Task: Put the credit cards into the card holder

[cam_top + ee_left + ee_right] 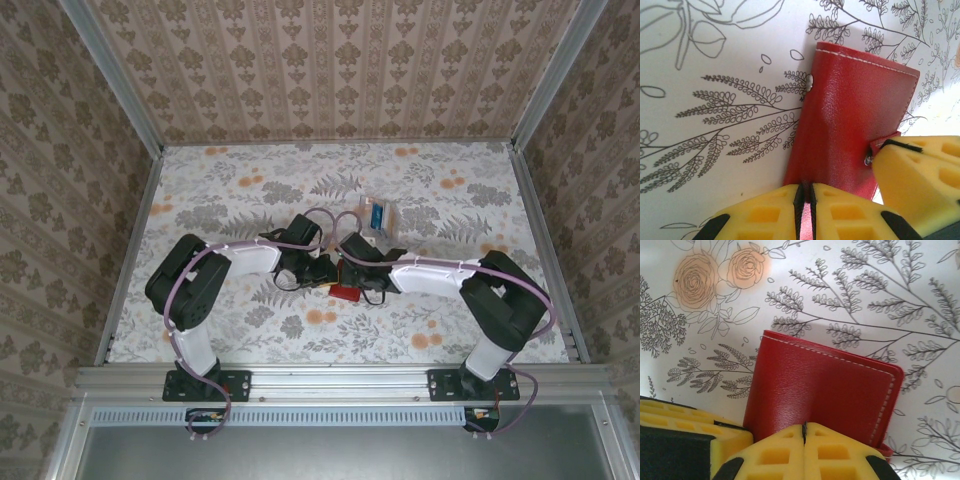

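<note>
On the flowered table (240, 190), the red card holder (825, 385) sits folded, with your left gripper (805, 200) and right gripper (804, 437) each clamped onto an edge of it. Beyond the right gripper, a clear box (390, 226) holds blue credit cards (376, 213).

Beige damask wallpaper walls (340, 60) enclosing 3 sides, floral-print tabletop (230, 200) sitting evenly lit, alu rail (340, 380) running along near edge
</note>
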